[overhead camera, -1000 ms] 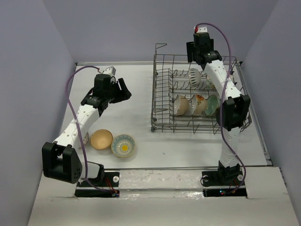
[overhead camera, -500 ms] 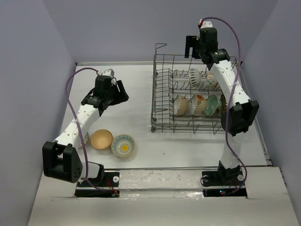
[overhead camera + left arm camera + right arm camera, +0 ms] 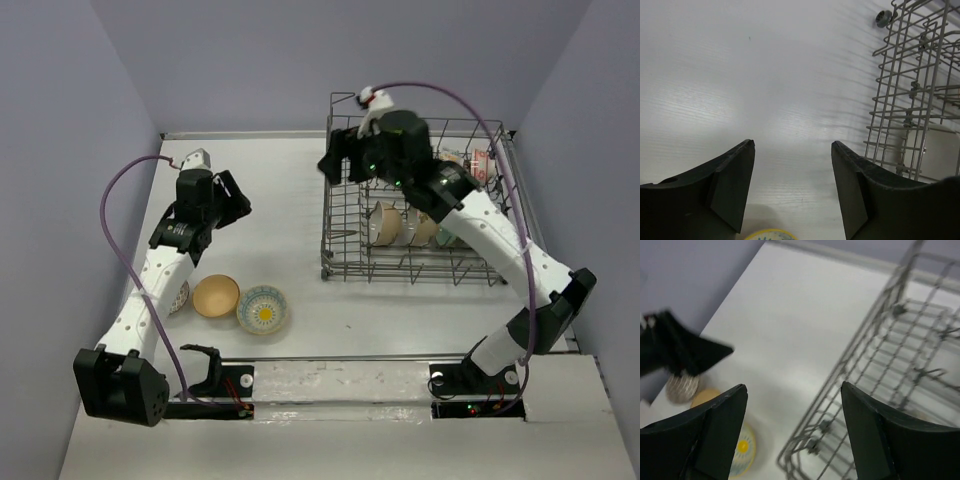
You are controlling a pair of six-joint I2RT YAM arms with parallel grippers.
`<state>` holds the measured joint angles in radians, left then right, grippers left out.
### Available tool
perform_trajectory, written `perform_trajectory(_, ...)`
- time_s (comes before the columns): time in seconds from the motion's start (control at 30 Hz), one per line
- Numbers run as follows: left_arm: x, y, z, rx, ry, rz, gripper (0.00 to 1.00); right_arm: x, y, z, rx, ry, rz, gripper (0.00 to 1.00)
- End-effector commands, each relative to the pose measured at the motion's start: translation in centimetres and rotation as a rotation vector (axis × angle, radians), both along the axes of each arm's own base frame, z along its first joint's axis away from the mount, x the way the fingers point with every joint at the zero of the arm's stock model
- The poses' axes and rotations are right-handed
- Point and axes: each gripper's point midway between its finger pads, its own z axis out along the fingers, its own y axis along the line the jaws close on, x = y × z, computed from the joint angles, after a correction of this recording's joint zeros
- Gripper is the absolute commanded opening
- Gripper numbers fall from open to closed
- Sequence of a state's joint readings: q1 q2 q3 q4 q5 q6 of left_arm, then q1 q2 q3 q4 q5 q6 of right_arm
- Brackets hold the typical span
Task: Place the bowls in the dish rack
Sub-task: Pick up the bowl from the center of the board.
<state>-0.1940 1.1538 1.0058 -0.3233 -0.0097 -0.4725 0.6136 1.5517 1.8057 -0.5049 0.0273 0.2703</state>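
Observation:
The grey wire dish rack (image 3: pixel 345 215) stands on the right of the table and holds several bowls on edge, among them a cream one (image 3: pixel 383 222). Three bowls sit on the table at the near left: a tan bowl (image 3: pixel 215 296), a blue-rimmed bowl with a yellow centre (image 3: pixel 263 309), and a patterned bowl (image 3: pixel 180 297) partly hidden under my left arm. My left gripper (image 3: pixel 233 198) is open and empty above the table beyond these bowls (image 3: pixel 792 145). My right gripper (image 3: pixel 335 165) is open and empty above the rack's left wall (image 3: pixel 793 386).
The right wrist view shows the rack's left corner (image 3: pixel 840 390), the blue-rimmed bowl (image 3: pixel 742 450), the tan bowl (image 3: pixel 705 396), the patterned bowl (image 3: pixel 682 387) and my left gripper (image 3: pixel 680 352). The left wrist view shows the rack (image 3: pixel 915 90). Grey walls enclose the table.
My right arm has swung from above the rack's far side up and left to its left wall. My left gripper has drawn back a little to the left. Both stayed open.

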Motion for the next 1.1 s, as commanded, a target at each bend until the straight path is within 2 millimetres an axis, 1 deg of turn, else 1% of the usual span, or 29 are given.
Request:
perform_trajectory(0.0, 0.7, 2.0, 3.7, -0.002, -0.123, 0.079, 0.72, -6.1, 7.0, -4.6, -0.057, 0.08, 0.16, 0.8)
perform_trajectory(0.03, 0.8, 2.5, 3.9, -0.002, -0.131, 0.094, 0.72, -7.0, 7.8, -6.2, -0.081, 0.107, 0.173, 0.8)
perform_trajectory(0.07, 0.9, 2.8, 4.3, -0.003, -0.14, 0.102, 0.72, -8.6, 9.2, -7.1, -0.098, 0.121, 0.211, 0.79)
perform_trajectory(0.1, 1.0, 2.8, 4.7, -0.011, -0.154, 0.099, 0.73, -9.0, 9.8, -8.6, -0.127, 0.147, 0.214, 0.78)
perform_trajectory(0.13, 1.1, 3.0, 4.9, -0.015, -0.158, 0.103, 0.73, -9.7, 10.3, -9.4, -0.141, 0.16, 0.225, 0.78)
perform_trajectory(0.17, 1.2, 3.2, 5.2, -0.02, -0.169, 0.108, 0.73, -11.0, 11.4, -10.6, -0.156, 0.18, 0.256, 0.77)
perform_trajectory(0.2, 1.3, 3.3, 5.4, -0.021, -0.173, 0.109, 0.73, -11.7, 11.8, -11.0, -0.162, 0.183, 0.274, 0.77)
perform_trajectory(0.23, 1.3, 3.4, 5.7, -0.02, -0.181, 0.111, 0.73, -12.3, 12.4, -11.9, -0.174, 0.199, 0.286, 0.77)
perform_trajectory(0.27, 1.5, 3.7, 6.0, -0.02, -0.187, 0.118, 0.73, -13.5, 13.1, -12.7, -0.187, 0.207, 0.31, 0.77)
perform_trajectory(0.33, 1.6, 4.0, 6.4, -0.021, -0.199, 0.124, 0.73, -14.7, 13.9, -14.1, -0.201, 0.232, 0.332, 0.76)
perform_trajectory(0.37, 1.7, 4.1, 6.4, -0.022, -0.202, 0.124, 0.73, -15.1, 14.2, -15.2, -0.216, 0.249, 0.337, 0.76)
perform_trajectory(0.4, 1.8, 4.3, 6.7, -0.024, -0.209, 0.131, 0.73, -16.0, 14.6, -16.5, -0.228, 0.268, 0.352, 0.76)
perform_trajectory(0.43, 1.9, 4.4, 6.7, -0.024, -0.209, 0.132, 0.73, -16.1, 14.7, -17.3, -0.236, 0.282, 0.354, 0.76)
perform_trajectory(0.47, 1.9, 4.5, 6.5, -0.026, -0.208, 0.129, 0.73, -16.5, 15.1, -18.7, -0.259, 0.3, 0.361, 0.75)
perform_trajectory(0.5, 2.0, 4.5, 6.4, -0.028, -0.204, 0.129, 0.73, -16.3, 15.0, -19.6, -0.275, 0.309, 0.347, 0.75)
perform_trajectory(0.53, 2.1, 4.6, 6.3, -0.028, -0.206, 0.134, 0.73, -17.0, 15.2, -20.6, -0.29, 0.324, 0.356, 0.75)
perform_trajectory(0.57, 2.2, 4.7, 6.1, -0.029, -0.201, 0.138, 0.73, -17.0, 15.2, -21.3, -0.297, 0.335, 0.357, 0.75)
perform_trajectory(0.6, 2.2, 4.7, 5.7, -0.027, -0.195, 0.137, 0.73, -17.5, 15.8, -21.8, -0.291, 0.342, 0.377, 0.75)
perform_trajectory(0.63, 2.3, 4.8, 5.6, -0.027, -0.197, 0.138, 0.73, -17.7, 15.8, -22.6, -0.293, 0.358, 0.379, 0.75)
perform_trajectory(0.67, 2.3, 4.4, 5.5, -0.041, -0.193, 0.115, 0.73, -17.7, 16.0, -23.1, -0.291, 0.363, 0.379, 0.75)
perform_trajectory(0.73, 2.3, 4.5, 5.1, -0.041, -0.189, 0.115, 0.73, -17.8, 16.1, -23.9, -0.29, 0.377, 0.377, 0.74)
perform_trajectory(0.77, 2.3, 4.6, 4.9, -0.041, -0.186, 0.114, 0.73, -17.9, 16.1, -25.0, -0.302, 0.392, 0.376, 0.75)
perform_trajectory(0.8, 2.3, 4.6, 4.9, -0.042, -0.187, 0.115, 0.73, -17.9, 16.2, -25.0, -0.3, 0.392, 0.376, 0.74)
perform_trajectory(0.9, 2.3, 4.7, 4.4, -0.043, -0.179, 0.117, 0.73, -18.2, 16.6, -27.2, -0.316, 0.431, 0.392, 0.74)
perform_trajectory(1.07, 2.3, 4.9, 3.6, -0.046, -0.167, 0.113, 0.73, -18.4, 17.2, -29.2, -0.334, 0.459, 0.406, 0.74)
